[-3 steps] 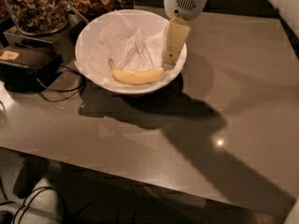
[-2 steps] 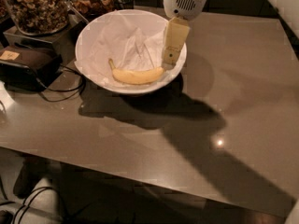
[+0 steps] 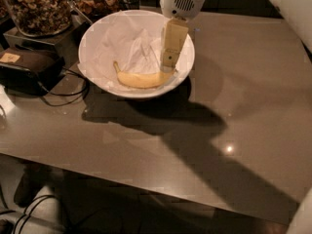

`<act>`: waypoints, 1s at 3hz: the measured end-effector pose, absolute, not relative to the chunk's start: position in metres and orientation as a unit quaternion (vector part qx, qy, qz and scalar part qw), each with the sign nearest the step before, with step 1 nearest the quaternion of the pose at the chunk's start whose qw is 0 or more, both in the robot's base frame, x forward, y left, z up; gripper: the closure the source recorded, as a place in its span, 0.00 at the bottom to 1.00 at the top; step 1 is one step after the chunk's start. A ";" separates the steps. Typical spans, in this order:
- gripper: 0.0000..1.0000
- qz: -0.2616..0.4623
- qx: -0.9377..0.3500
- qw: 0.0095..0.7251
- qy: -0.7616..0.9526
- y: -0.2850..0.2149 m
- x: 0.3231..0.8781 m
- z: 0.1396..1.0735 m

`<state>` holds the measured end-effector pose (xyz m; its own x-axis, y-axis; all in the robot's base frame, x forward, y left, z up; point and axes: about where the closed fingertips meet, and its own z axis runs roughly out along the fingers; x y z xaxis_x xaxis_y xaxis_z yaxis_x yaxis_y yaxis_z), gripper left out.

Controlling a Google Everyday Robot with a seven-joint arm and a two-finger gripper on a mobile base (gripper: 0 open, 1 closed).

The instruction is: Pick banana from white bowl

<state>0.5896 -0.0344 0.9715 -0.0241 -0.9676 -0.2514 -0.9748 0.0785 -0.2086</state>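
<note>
1. One banana (image 3: pixel 141 80).
2. One white bowl (image 3: pixel 87 65).
3. Two glass jars (image 3: pixel 36 6) of nuts.
4. One black box (image 3: pixel 27 69).
5. One table (image 3: pixel 243 82).
6. One end effector (image 3: pixel 168 67), reaching into the bowl's right side, just beside the banana's end.

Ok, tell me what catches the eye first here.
A white bowl sits just left of centre on the table, with a yellow banana lying along its near side. The gripper hangs in the bowl at the banana's right end. A jar of nuts stands behind, left.
</note>
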 end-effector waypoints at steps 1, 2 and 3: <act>0.00 0.020 -0.689 0.160 0.706 -0.020 0.589 0.968; 0.14 0.031 -0.694 0.154 0.703 -0.011 0.591 0.962; 0.16 0.039 -0.694 0.150 0.703 -0.007 0.595 0.957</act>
